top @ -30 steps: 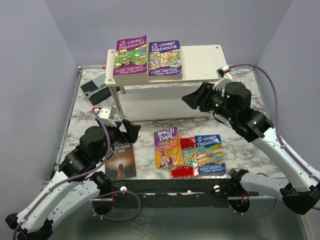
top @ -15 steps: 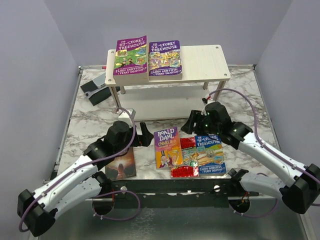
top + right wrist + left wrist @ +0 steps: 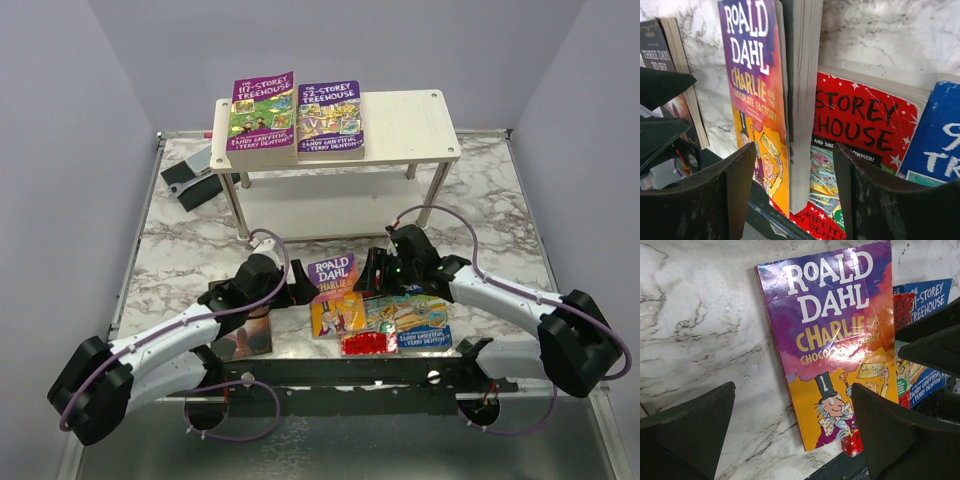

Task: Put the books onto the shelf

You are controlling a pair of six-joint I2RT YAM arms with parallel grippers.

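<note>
Right wrist view: Roald Dahl book (image 3: 752, 75) sits edge-on between the spread right fingers (image 3: 735, 187).

bench (image 3: 180, 250): marble-pattern top, smooth, low sheen. shelf (image 3: 400, 120): pale wood-grain boards, matt; legs (image 3: 231, 205) thin silver metal. roald dahl book (image 3: 830, 340): paper cover, glossy, with glare patches and fine creases; page block plain matt paper. red book (image 3: 860, 120): glossy printed cover. right tool (image 3: 792, 150): fingers (image 3: 730, 195) matt black, finely grainy. arm shells (image 3: 170, 342): smooth white plastic.
</note>
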